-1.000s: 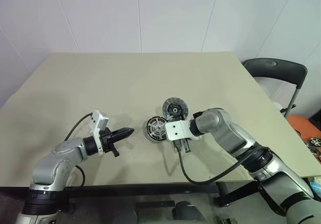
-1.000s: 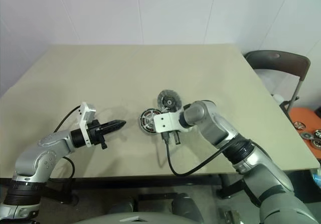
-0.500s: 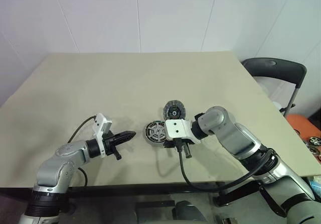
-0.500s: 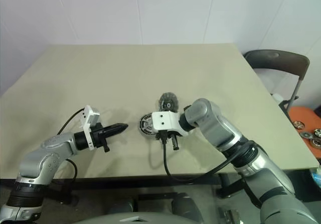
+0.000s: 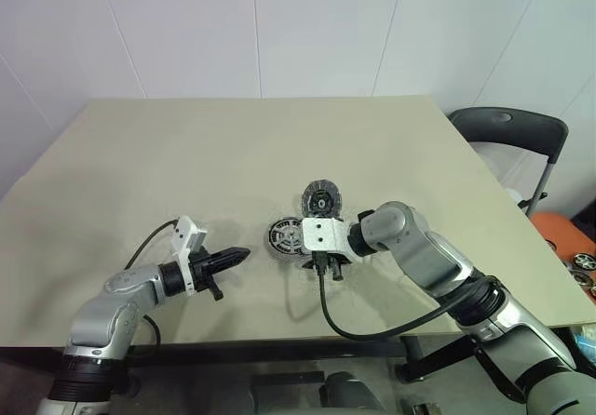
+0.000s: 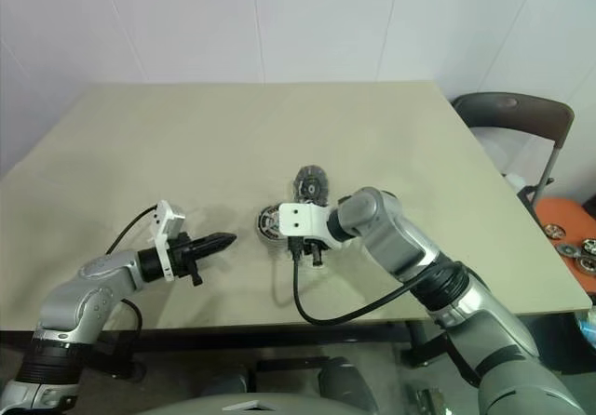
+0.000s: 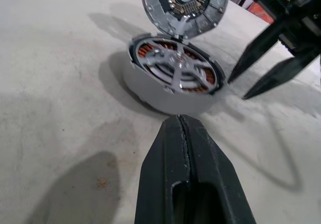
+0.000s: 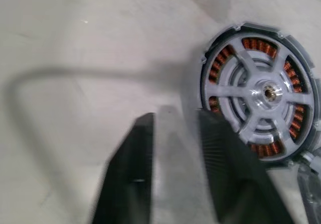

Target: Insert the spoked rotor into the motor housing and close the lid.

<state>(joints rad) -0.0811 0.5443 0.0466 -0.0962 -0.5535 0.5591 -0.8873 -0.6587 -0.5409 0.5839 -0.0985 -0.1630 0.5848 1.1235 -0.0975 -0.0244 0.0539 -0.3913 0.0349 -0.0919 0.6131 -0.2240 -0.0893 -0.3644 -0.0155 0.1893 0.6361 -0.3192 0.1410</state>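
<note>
The spoked rotor sits seated in the motor housing on the bench, lid propped open behind, and the right gripper, jaws parted and empty, could nudge the housing, while the left gripper waits pressed together.

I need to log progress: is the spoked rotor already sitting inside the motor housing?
Yes, the spoked rotor sits inside the motor housing, copper windings showing between its spokes.
</note>
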